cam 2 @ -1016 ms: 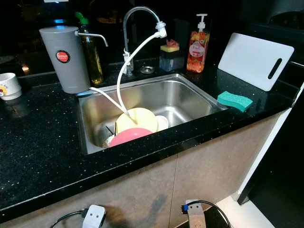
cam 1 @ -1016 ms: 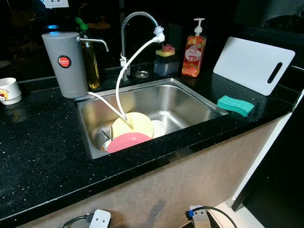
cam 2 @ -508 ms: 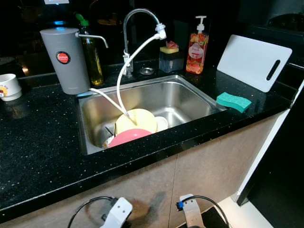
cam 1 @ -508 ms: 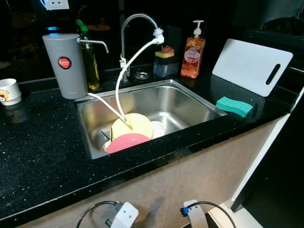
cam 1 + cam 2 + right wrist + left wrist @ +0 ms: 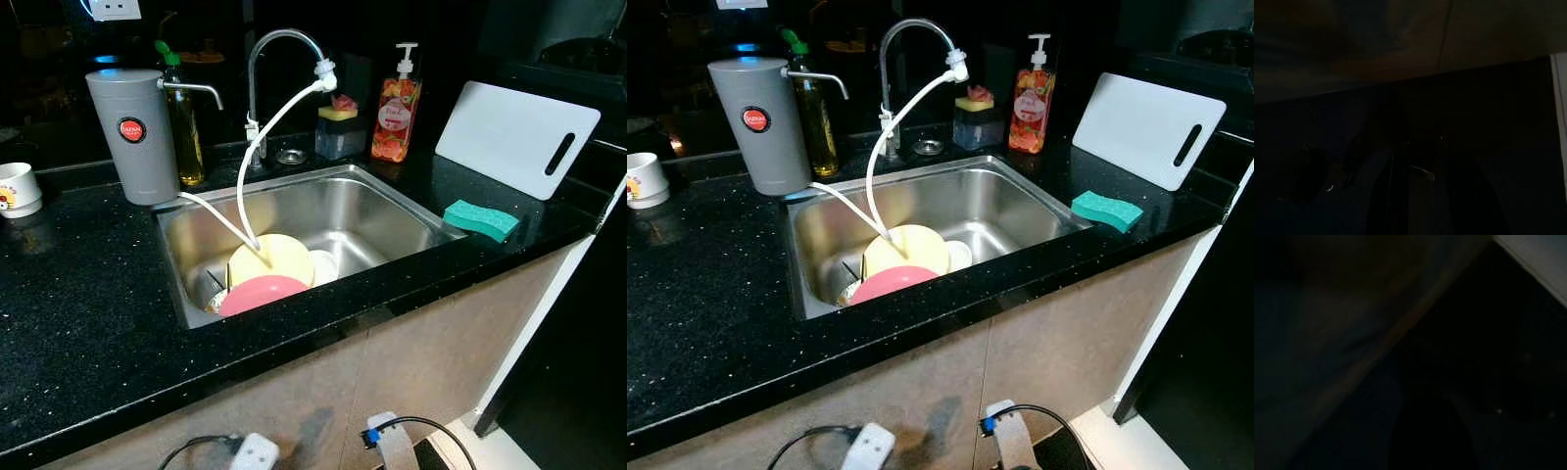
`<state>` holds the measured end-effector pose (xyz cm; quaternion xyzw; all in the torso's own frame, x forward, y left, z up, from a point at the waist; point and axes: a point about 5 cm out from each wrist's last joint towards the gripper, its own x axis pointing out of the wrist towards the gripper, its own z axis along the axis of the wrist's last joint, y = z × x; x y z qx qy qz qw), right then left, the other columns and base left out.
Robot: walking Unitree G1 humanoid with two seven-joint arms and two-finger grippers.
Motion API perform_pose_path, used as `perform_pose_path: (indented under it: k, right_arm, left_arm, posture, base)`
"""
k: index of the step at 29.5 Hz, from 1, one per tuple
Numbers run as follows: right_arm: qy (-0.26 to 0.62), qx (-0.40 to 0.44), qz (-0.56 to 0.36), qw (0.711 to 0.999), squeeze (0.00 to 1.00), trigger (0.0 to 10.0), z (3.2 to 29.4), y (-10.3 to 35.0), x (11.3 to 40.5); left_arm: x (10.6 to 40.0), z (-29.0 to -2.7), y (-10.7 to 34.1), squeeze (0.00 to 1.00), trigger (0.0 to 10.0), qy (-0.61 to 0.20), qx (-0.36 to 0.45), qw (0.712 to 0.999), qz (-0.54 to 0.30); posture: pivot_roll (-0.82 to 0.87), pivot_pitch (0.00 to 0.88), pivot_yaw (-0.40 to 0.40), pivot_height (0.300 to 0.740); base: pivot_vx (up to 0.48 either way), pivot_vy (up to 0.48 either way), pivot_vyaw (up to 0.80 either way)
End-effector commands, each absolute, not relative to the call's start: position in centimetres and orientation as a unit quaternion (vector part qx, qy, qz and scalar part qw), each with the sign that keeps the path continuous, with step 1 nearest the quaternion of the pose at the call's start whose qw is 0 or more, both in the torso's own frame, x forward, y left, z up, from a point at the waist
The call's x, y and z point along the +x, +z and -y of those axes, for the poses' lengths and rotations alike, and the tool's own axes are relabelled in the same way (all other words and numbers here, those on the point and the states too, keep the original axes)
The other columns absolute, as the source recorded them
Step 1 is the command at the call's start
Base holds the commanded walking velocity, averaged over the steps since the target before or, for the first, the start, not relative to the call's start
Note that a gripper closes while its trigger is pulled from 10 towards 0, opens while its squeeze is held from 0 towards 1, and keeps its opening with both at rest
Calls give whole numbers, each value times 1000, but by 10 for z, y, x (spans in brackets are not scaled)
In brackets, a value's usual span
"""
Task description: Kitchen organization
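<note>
1. Lying in the stainless steel sink (image 5: 392, 201), a round pink plate leans over a round yellow plate.
2. Both arms hang low before the cabinet; whether either gripper's fingers are spread cannot be told.
3. A green rectangular sponge (image 5: 480, 218) rests on the black speckled countertop (image 5: 88, 304).

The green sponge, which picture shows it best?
The right eye view shows the green sponge best, whole on the black counter right of the sink. The left eye view shows it too. Both wrist views are too dark.
</note>
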<state>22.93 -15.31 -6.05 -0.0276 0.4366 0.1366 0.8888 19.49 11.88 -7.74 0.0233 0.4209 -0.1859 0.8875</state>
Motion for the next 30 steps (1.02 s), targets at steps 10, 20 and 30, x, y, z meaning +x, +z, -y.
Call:
perform_pose_path:
  k: [10,20,30]
  right_arm:
    - [89,18,-436,895,0,10000,156,-59,233]
    - [32,64,-480,874,0,10000,165,-66,222]
    - [4,78,-478,875,0,10000,170,-66,222]
  left_arm:
    - [187,-142,-83,0,10000,-146,-1,883,-446]
    - [192,-143,-81,0,10000,-142,0,884,-445]
    - [196,-142,-79,0,10000,-140,3,888,-438]
  posture:
    - [-13,0,-14,740]
    - [-16,0,-7,740]
    - [-20,0,-6,740]
  base:
    - [0,0,0]
    - [0,0,0]
    - [0,0,0]
